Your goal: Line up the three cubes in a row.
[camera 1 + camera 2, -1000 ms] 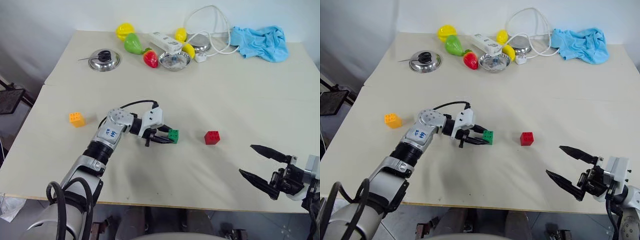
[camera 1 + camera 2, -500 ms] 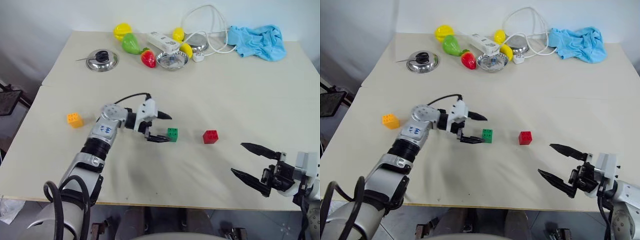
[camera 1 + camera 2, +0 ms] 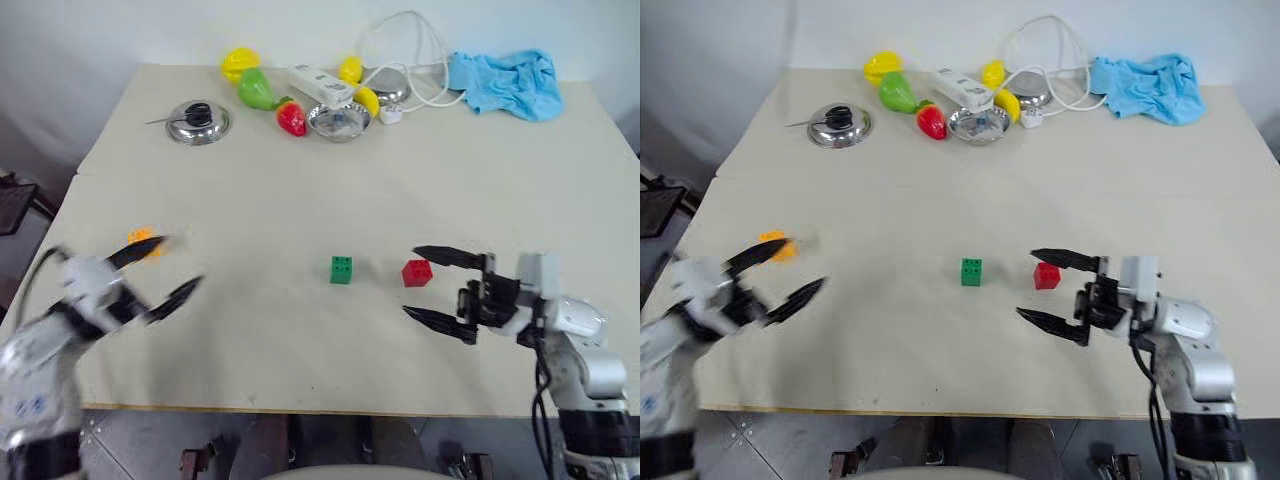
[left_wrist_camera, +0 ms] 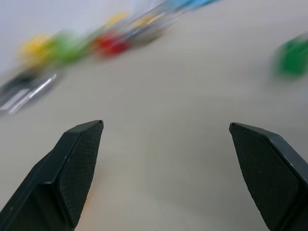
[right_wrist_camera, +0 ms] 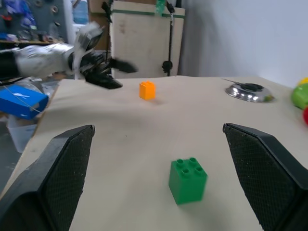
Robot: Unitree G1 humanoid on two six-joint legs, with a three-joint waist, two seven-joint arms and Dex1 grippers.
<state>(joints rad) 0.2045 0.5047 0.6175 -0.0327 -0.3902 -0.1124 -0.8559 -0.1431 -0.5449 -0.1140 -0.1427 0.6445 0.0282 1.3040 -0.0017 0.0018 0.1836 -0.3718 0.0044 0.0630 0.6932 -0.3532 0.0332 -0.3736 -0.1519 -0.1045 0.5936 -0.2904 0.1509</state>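
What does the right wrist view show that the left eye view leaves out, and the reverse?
Right wrist view alone: the room beyond the table's end, with a wooden board and a blue box.

Left eye view alone: the red studded plastic cube near the open right claw, the crumpled blue cloth and the white power strip at the far edge.

Both: the green studded plastic cube, the orange-yellow studded plastic cube, the open left claw beside it, and the round steel lid.
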